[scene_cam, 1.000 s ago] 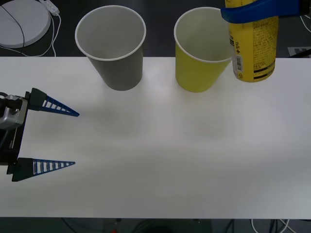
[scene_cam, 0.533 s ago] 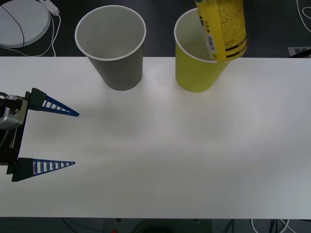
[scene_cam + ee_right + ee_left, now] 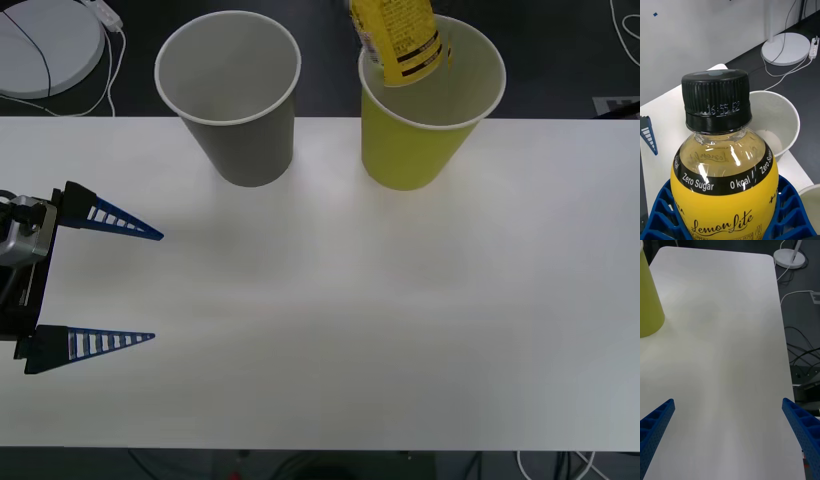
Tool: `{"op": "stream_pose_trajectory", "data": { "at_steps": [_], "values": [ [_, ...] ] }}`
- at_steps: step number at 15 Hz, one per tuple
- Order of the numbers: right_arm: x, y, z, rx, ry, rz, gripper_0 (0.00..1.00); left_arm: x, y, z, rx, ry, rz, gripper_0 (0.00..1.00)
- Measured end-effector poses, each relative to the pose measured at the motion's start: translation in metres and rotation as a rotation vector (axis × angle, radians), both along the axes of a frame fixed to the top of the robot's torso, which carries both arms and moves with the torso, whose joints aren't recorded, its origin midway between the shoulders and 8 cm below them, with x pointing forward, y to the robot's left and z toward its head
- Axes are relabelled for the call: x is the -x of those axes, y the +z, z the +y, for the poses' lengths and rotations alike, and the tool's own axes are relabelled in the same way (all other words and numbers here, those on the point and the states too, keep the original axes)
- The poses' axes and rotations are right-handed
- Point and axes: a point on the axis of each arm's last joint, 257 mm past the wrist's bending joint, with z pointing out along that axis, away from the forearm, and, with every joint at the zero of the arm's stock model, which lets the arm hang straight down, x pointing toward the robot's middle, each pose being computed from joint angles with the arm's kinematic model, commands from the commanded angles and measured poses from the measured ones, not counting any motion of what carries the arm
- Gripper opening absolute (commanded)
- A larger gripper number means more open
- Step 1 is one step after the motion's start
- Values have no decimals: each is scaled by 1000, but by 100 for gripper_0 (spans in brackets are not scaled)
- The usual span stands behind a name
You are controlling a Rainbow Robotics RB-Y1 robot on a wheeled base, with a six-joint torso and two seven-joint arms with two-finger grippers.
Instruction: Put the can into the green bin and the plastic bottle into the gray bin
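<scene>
Yellow plastic bottle (image 3: 724,176), black-capped and labelled "LemonLite", sits clamped in the right hand (image 3: 730,221); left hand (image 3: 105,285) gapes empty.

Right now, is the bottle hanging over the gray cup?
No. In the front view the bottle hangs over the rim of the yellow-green cup, while the gray cup stands apart beside it.

From above we look down on the table (image 3: 330,320); both wrist views sit close, sharing it.
</scene>
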Motion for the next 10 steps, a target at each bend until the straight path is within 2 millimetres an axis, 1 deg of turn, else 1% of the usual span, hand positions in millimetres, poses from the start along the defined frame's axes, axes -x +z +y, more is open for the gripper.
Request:
{"op": "stream_pose_trajectory", "data": {
  "at_steps": [5,10],
  "values": [
    [-34,5,25,17,-45,23,0,0,0,0,0,0,0,100],
    [-61,8,50,21,-87,43,0,0,0,0,0,0,0,100]
  ]
}}
